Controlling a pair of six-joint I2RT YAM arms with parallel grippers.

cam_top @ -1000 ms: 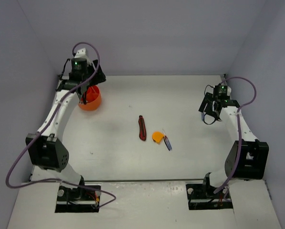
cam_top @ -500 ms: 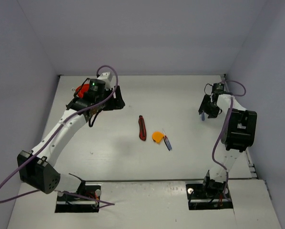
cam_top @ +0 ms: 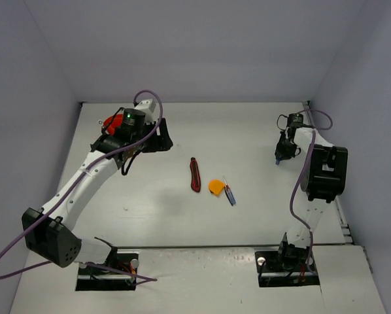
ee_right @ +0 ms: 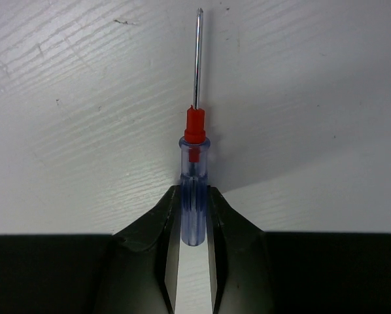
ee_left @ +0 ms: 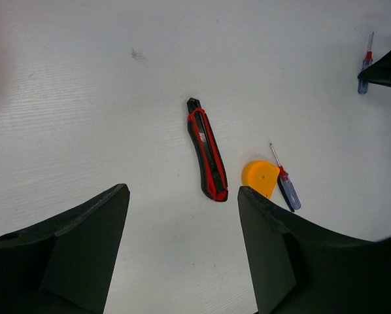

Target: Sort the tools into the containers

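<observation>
- Here, the right gripper [ee_right: 194, 204] grips a blue-handled screwdriver [ee_right: 194, 160] at the far right.
- The left gripper [ee_left: 182, 193] hangs open beside the red tub [cam_top: 108, 122].
- Next, likely: lift it and carry it across to that tub.

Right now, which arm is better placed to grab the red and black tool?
Probably left: the left pincer is open and faces the red-black tool; the right pincer grips a screwdriver farther away.

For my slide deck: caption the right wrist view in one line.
Right pincer gripping a blue-handled screwdriver, its red collar and thin shaft pointing away over the white table.
</observation>
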